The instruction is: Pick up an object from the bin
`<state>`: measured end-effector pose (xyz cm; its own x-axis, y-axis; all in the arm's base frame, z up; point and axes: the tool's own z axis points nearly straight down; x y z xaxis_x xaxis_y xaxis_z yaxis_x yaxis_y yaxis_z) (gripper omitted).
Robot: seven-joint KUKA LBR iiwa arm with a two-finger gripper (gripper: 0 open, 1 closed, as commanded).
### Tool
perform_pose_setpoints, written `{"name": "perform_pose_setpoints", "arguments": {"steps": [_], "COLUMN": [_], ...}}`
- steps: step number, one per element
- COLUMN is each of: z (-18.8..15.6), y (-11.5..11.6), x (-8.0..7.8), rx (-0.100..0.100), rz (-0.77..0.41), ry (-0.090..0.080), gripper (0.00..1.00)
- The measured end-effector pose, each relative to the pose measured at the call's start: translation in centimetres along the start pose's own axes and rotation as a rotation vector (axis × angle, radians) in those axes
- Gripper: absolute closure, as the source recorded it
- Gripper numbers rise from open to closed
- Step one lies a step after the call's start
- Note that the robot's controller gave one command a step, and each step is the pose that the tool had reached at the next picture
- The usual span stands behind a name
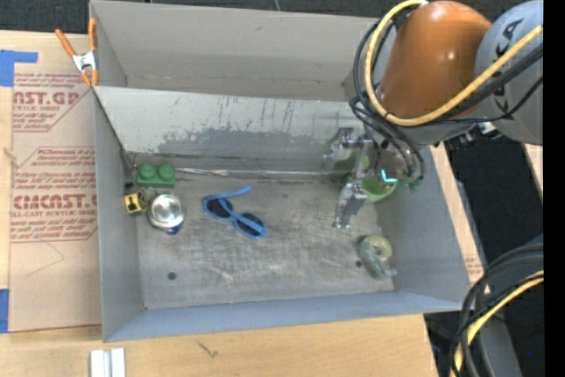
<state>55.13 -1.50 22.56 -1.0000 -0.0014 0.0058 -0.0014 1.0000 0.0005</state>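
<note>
Grey metal bin [265, 49]; the gripper [345, 174] hangs over its right side, fingers [349, 206] spread wide with nothing between them. A pale greenish ring-shaped roll [375, 254] lies just beside, toward the front wall. Closing here, I reckon, catches only bare floor; the blue plastic sunglasses [235, 215] lie well apart.

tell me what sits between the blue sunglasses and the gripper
Nothing. In the camera view, the stretch of bin floor between the blue sunglasses and the gripper is bare, scratched metal.
</note>
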Motion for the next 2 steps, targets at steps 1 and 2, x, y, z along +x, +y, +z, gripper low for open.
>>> {"name": "perform_pose_setpoints", "arguments": {"steps": [1,2], "z": [6.6,14.3], "y": [9.3,11.7], "x": [-2.6,-3.8], "rx": [-0.003,0.0], "rz": [-0.107,-0.531], "ry": [-0.003,-0.01], "gripper": [0.0,0.0]}}
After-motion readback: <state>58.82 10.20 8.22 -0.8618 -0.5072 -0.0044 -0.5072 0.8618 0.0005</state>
